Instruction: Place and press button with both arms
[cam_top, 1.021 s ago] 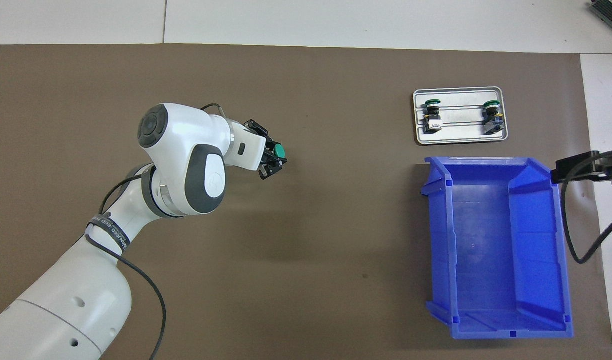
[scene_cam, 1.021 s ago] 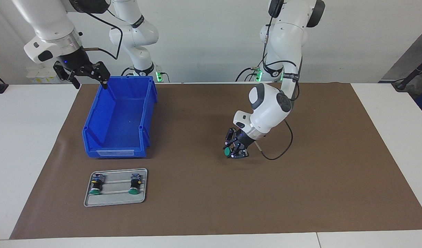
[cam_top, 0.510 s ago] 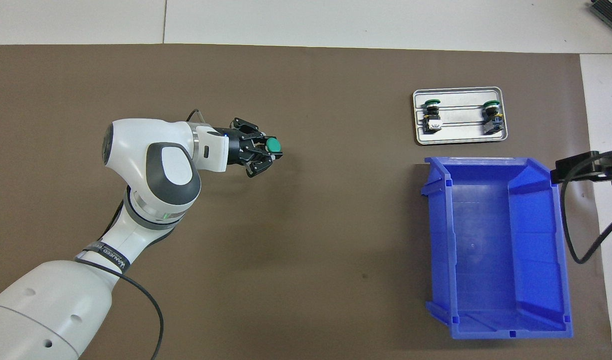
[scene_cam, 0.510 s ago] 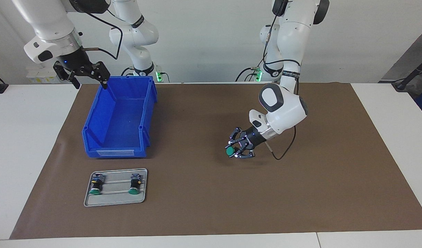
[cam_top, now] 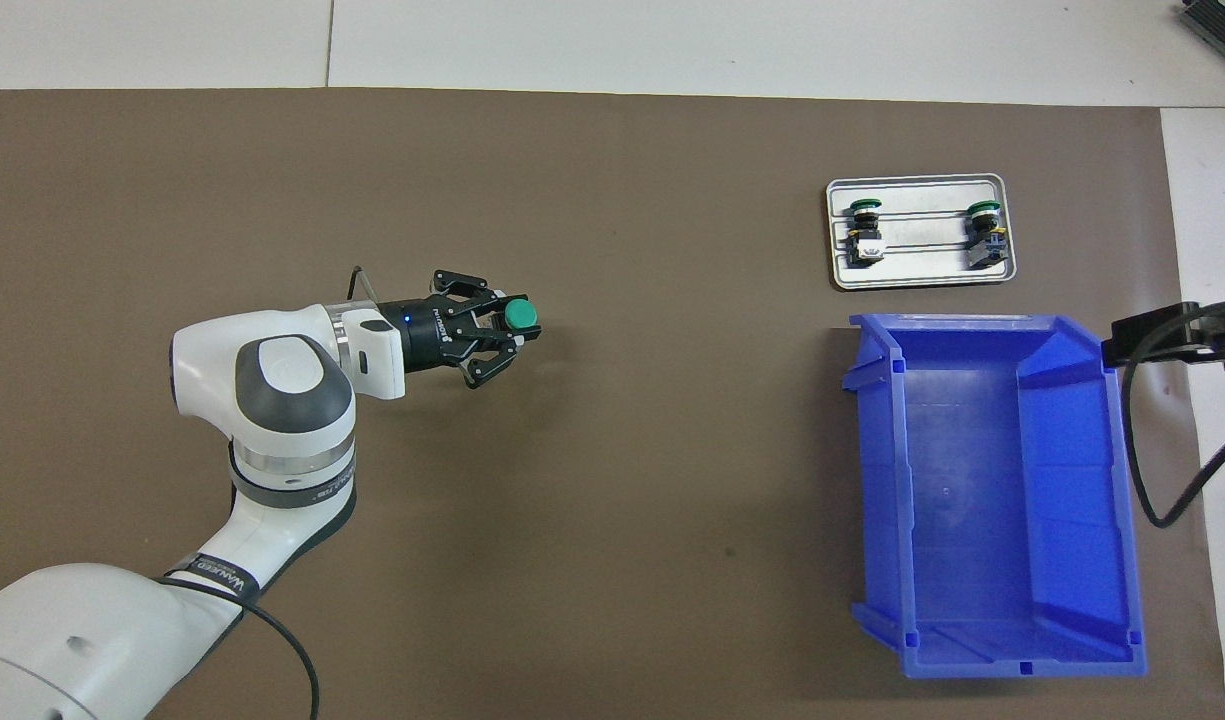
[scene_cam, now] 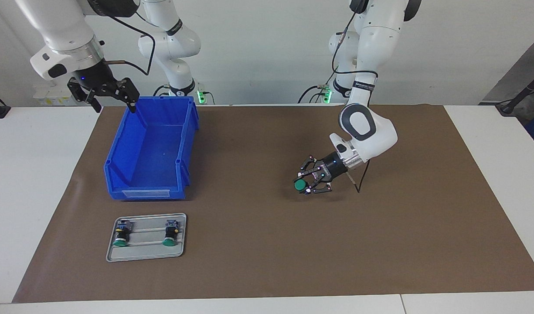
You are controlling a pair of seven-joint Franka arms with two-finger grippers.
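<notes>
A button (scene_cam: 300, 185) with a round green cap sits between the fingers of my left gripper (scene_cam: 309, 180), which is shut on it low over the middle of the brown mat (scene_cam: 258, 261). The overhead view shows the same button (cam_top: 519, 316) at the tip of the left gripper (cam_top: 499, 333), cap turned upward. The button does not touch the mat. My right gripper (scene_cam: 114, 104) hangs open and holds nothing, above the end of the blue bin (scene_cam: 147, 192) farthest from the robots. Only its edge, the right gripper (cam_top: 1187, 333), shows from overhead.
A grey metal tray (scene_cam: 145, 257) lies on the mat beside the bin, farther from the robots, with two more green-capped buttons (scene_cam: 120, 235) (scene_cam: 171, 234) lying on it. The bin (cam_top: 972, 660) stands at the right arm's end. A cable trails from the left wrist.
The left arm has swung its forearm round and laid the wrist flatter, carrying the button slightly toward its own end of the table, the cap turning upward. The right arm has not moved.
</notes>
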